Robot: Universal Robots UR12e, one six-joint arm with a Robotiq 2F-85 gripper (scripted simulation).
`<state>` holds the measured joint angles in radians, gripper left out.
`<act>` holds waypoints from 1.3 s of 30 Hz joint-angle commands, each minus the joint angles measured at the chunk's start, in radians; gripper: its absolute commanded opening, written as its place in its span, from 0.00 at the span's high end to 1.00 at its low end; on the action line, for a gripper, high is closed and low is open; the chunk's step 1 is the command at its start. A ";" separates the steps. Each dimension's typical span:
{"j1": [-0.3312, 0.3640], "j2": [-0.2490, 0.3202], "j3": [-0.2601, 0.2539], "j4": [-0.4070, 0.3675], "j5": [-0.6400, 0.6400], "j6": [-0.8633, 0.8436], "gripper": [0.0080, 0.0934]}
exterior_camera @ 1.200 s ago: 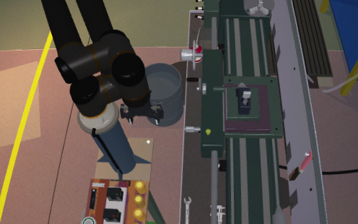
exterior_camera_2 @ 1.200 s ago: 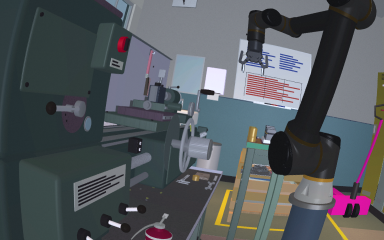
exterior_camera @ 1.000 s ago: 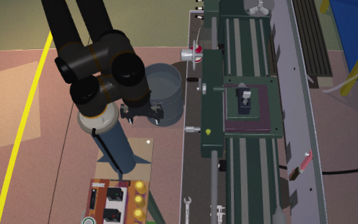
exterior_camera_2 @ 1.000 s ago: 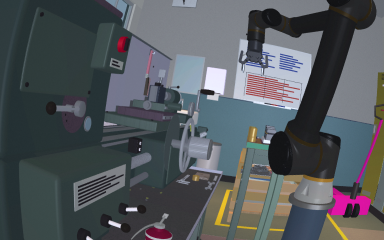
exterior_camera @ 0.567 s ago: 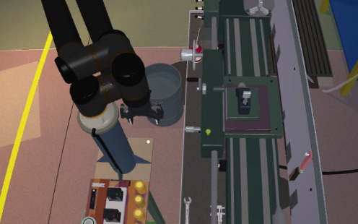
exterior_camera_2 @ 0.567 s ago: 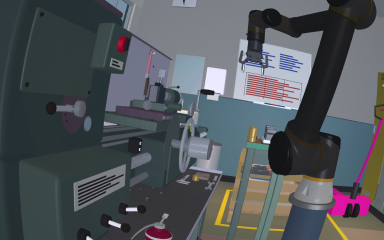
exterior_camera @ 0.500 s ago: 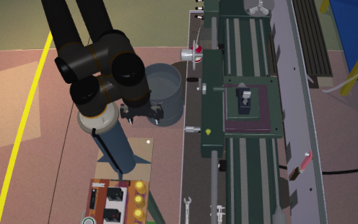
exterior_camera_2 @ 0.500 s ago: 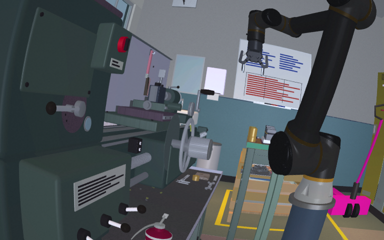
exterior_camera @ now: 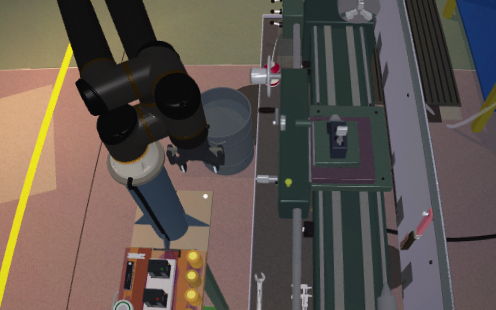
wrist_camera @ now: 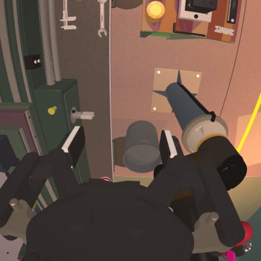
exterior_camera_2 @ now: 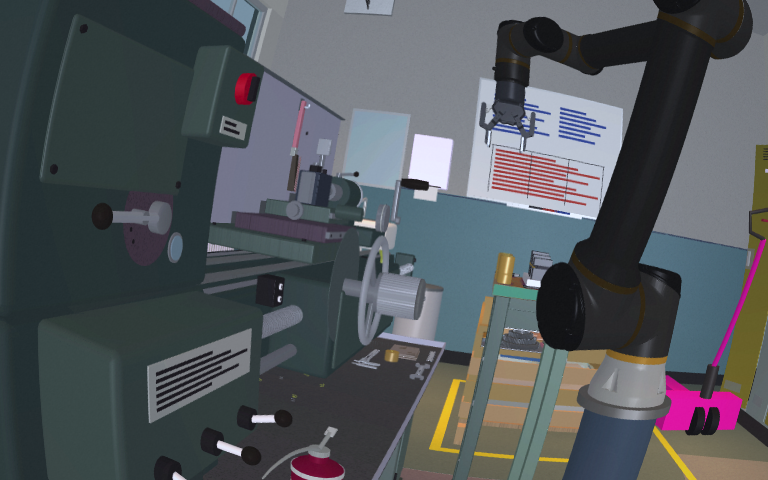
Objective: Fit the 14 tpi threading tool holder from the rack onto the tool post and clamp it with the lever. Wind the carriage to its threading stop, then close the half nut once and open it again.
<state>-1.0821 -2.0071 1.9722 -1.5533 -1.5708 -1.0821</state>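
The rack point(exterior_camera: 162, 277) point(wrist_camera: 198, 15) with the dark tool holders point(exterior_camera: 160, 268) is cut off at the frame edge on a small table beside my arm's base, so I see only part of it. The tool post point(exterior_camera: 338, 137) point(exterior_camera_2: 315, 187) stands on the lathe's cross slide, and the carriage handwheel point(exterior_camera_2: 374, 294) and half-nut lever point(exterior_camera: 266, 179) point(wrist_camera: 83, 114) sit on the apron front. My gripper point(exterior_camera: 195, 160) point(exterior_camera_2: 507, 133) point(wrist_camera: 119, 144) hangs high in the air between the lathe and the arm's base, above a grey bin. It is open and empty.
The grey bin point(exterior_camera: 227, 130) point(wrist_camera: 141, 146) stands on the floor right below the gripper, next to the lathe's chip tray edge point(wrist_camera: 110, 86). A wrench point(wrist_camera: 101, 18) and caliper point(wrist_camera: 67, 17) lie on the tray. My arm's pedestal point(exterior_camera: 157, 200) rises beside the rack table.
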 commanded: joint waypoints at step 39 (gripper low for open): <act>-0.118 0.070 -0.198 0.131 0.002 -0.117 0.13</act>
<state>-1.2004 -1.9382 1.7747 -1.4215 -1.5691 -1.2006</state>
